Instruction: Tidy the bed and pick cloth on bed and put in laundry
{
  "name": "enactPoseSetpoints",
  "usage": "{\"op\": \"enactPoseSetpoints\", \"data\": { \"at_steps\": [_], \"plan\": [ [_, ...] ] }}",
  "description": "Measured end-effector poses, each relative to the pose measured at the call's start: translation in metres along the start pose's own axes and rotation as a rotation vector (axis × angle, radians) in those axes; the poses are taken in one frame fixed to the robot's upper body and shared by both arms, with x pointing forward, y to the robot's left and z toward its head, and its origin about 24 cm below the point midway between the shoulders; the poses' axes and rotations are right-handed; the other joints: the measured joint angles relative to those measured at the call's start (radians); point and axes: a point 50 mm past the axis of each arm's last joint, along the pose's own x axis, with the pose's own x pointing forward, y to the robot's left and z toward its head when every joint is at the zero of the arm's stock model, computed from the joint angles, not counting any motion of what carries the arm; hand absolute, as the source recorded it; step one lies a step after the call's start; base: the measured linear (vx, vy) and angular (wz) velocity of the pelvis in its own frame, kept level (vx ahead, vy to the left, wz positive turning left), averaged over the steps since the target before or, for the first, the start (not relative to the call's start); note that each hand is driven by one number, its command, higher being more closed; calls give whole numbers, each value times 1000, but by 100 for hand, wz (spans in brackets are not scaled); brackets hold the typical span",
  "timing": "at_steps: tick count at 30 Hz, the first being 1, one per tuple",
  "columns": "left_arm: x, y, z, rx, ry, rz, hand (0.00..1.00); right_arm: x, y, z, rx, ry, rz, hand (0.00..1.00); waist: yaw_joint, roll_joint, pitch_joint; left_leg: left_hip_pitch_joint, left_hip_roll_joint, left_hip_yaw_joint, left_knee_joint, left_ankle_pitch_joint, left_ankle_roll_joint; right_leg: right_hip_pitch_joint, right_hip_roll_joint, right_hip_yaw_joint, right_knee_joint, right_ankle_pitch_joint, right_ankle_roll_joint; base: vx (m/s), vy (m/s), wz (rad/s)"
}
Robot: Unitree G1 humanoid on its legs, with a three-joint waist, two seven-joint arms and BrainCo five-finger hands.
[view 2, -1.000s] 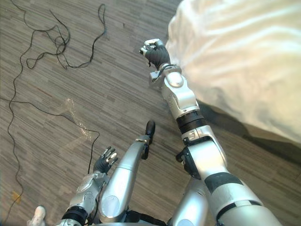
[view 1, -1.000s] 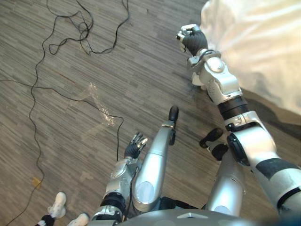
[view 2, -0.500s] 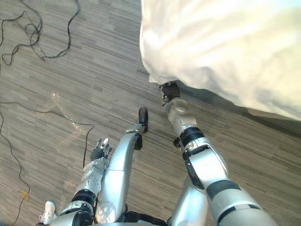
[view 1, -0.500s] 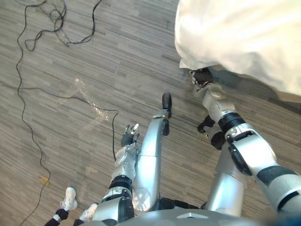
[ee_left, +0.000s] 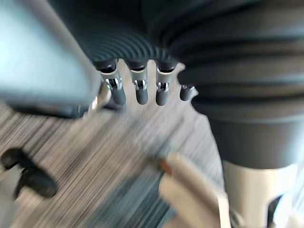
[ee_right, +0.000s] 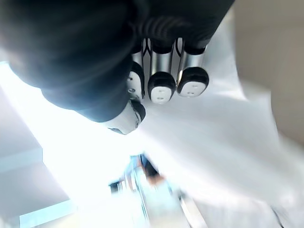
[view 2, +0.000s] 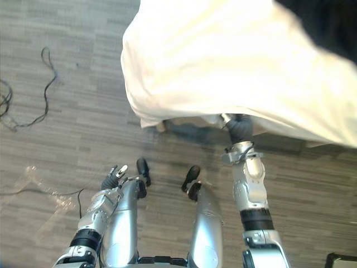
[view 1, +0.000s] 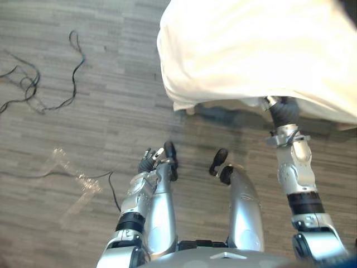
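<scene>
The bed's white sheet (view 1: 251,50) hangs over the bed's near edge at the upper right. My right hand (view 1: 284,110) reaches up against the underside of that hanging edge; its dark cover shows, and the sheet hides its fingertips from above. In the right wrist view its fingers (ee_right: 161,85) are curled with their tips turned back, the white sheet (ee_right: 213,156) just past them and nothing seen between them. My left hand (view 1: 149,162) hangs low beside my leg with relaxed fingers (ee_left: 137,90) over bare floor. A dark shape (view 2: 323,22) lies at the bed's far right.
Black cables (view 1: 33,89) loop on the wooden floor at the left. A scrap of clear plastic (view 1: 72,176) lies on the floor at the lower left. A pale bed leg (view 2: 162,127) stands under the sheet's near corner.
The camera has swung toward the bed, which now takes up more of the picture. My right hand has gone from beside the sheet's corner to under its hanging edge. The left hand still hangs low.
</scene>
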Motion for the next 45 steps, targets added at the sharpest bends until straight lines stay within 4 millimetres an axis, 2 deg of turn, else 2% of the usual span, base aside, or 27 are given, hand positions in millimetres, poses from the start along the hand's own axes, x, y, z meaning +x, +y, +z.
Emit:
{"op": "enactPoseSetpoints", "data": {
  "at_steps": [2,5,9,12,16,18,21,24,26,28,30,33,34,38,40,42,45],
  "plan": [
    [-4,8,-10,47,76,6,0,4,5,6,7,-1,54,100,1,-7,-4,64,-5,0,-21,-4,1,72,9,1,-41,9,12,90,28,1],
    [-6,19,-14,66,123,33,0,11,8,19,1,-34,122,100,3,-7,-4,126,-9,4,-41,-5,5,139,14,4,-84,27,26,69,35,-3],
    [-10,46,-29,101,213,95,0,31,17,35,61,-67,261,100,2,-14,-11,239,-28,31,-109,-2,10,244,29,27,-173,66,45,26,72,-18],
    [-11,51,-37,97,241,95,0,39,25,36,94,-55,325,100,3,-11,-39,252,-34,33,-139,5,15,260,32,27,-214,84,47,11,24,-4],
    [-13,56,-49,96,268,88,0,52,48,32,219,-36,441,100,19,-11,-59,303,-49,28,-191,27,18,328,38,9,-284,112,58,63,32,10],
    [-14,57,-51,129,274,88,0,59,58,27,292,-33,447,100,27,-11,-67,305,-54,19,-199,33,20,339,38,-5,-295,114,59,63,13,21],
    [-12,55,-49,138,266,82,0,80,71,22,428,-33,423,100,42,-7,-64,296,-64,4,-206,41,20,340,35,-22,-301,114,59,27,16,17],
    [-2,45,-41,169,261,70,0,110,76,25,495,-38,378,100,60,11,-61,223,-73,-5,-208,60,25,258,22,-29,-268,113,57,-54,3,15],
    [10,24,-33,167,239,27,0,131,64,40,496,-91,325,100,78,52,-51,130,-96,-16,-223,89,34,145,-4,-30,-224,111,53,-81,5,25],
    [18,3,-27,140,211,-14,0,142,53,55,509,-161,275,100,86,85,-34,59,-105,-19,-216,109,45,60,-32,-29,-173,108,51,-45,-18,24],
    [23,-16,-19,55,162,-47,0,146,47,73,506,-240,252,100,87,103,-24,-30,-111,-13,-174,110,48,-41,-60,-19,-101,87,48,-38,-23,22],
    [29,-42,0,-98,72,-81,0,144,47,98,522,-358,245,100,83,115,-11,-185,-92,-15,-41,76,55,-197,-83,5,32,49,32,-51,-50,9],
    [31,-52,8,-143,35,-96,0,143,49,109,539,-411,252,100,76,128,-1,-247,-79,-25,45,45,56,-251,-93,13,108,19,27,-86,-55,2],
    [34,-73,50,-242,-118,-116,0,137,44,133,598,-558,216,100,72,133,19,-467,-29,-39,309,-57,49,-474,-102,76,353,-87,5,-140,-66,-14],
    [34,-69,64,-290,-165,-84,0,133,41,136,636,-605,189,100,60,137,35,-543,-11,-53,386,-79,46,-552,-99,91,424,-113,1,-171,-77,-16],
    [34,-63,77,-318,-200,-58,0,129,48,145,642,-671,240,100,48,135,38,-599,8,-49,431,-90,51,-616,-97,107,468,-121,-7,-129,-55,-18],
    [35,-62,81,-316,-194,-34,0,119,36,126,666,-665,196,100,45,128,40,-604,33,-49,465,-97,44,-626,-77,122,487,-120,-7,-107,-33,-22]
  ]
}}
